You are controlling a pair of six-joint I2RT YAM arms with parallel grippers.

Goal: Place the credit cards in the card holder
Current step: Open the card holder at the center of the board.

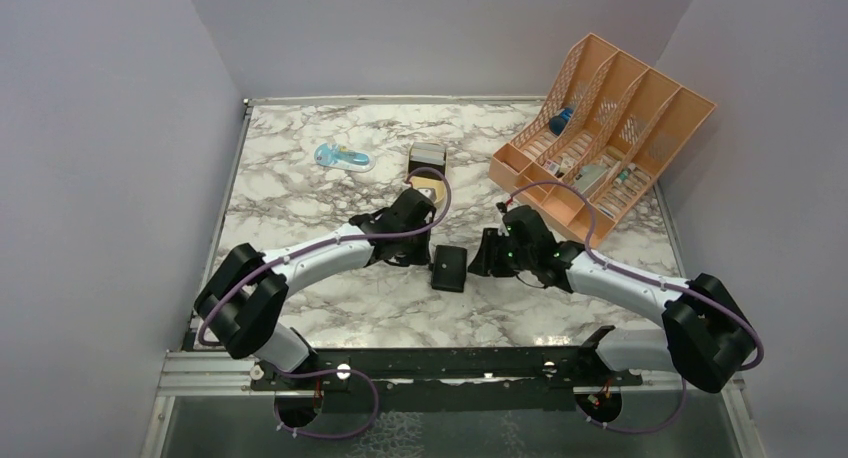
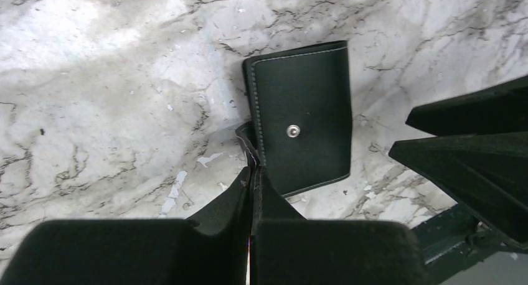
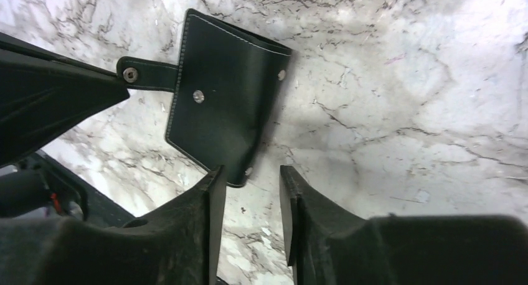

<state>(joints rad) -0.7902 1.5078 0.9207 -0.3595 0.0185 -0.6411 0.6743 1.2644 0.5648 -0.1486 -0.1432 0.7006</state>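
The card holder point(image 1: 449, 268) is a closed black wallet lying flat on the marble table, between my two grippers. My left gripper point(image 1: 427, 260) is shut on its snap strap point(image 2: 246, 140), just left of the wallet body point(image 2: 305, 111). My right gripper point(image 1: 479, 262) is open and empty, its jaws either side of the wallet's near corner point(image 3: 240, 167) without gripping it. The wallet point(image 3: 224, 104) and its strap point(image 3: 146, 76) also show in the right wrist view. A pale beige credit card point(image 1: 430, 188) lies in front of the gold tin, partly hidden by my left arm.
A gold tin point(image 1: 427, 159) stands at the back centre. A clear blue packet point(image 1: 343, 158) lies at the back left. A peach desk organiser point(image 1: 600, 138) holding several small items stands at the back right. Purple walls close in the table.
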